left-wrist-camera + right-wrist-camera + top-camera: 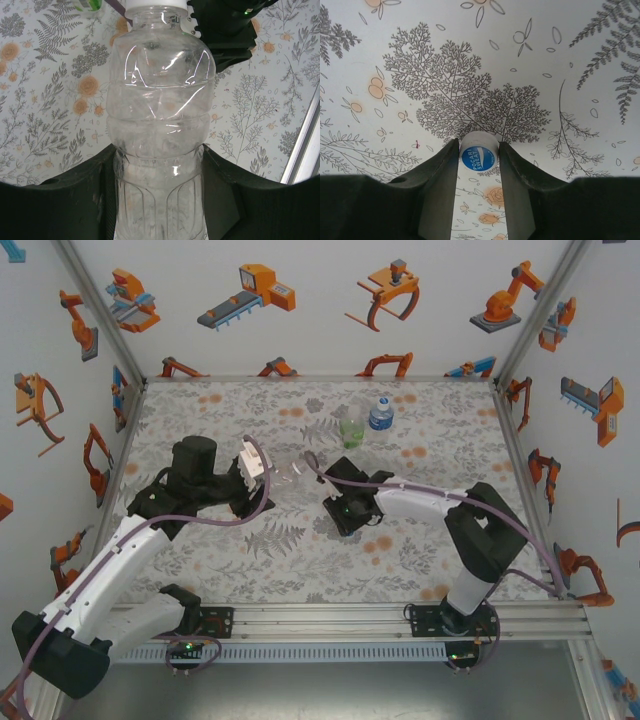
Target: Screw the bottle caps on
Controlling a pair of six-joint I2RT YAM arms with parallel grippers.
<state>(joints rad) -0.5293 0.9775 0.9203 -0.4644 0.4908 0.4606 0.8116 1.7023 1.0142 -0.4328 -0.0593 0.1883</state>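
The plain clear bottle [159, 125] is clamped near its base by my left gripper [159, 200] and held tilted above the table [200, 430], its neck pointing toward the right arm. The same bottle [290, 476] shows from above, just ahead of the left gripper [266, 478]. My right gripper [478, 150] points down at the cloth. Its fingers press both sides of a small white bottle cap [478, 154] with a blue printed top. From above, the right gripper [343, 508] sits low, right of the bottle's mouth. Whether the cap is off the table I cannot tell.
A green-label bottle [352, 427] and a blue-label bottle [380, 415] stand upright side by side at the back of the table. The right gripper's black body [225, 30] hangs close beyond the clear bottle's neck. Printed walls close three sides, and a metal rail [400, 612] runs along the near edge.
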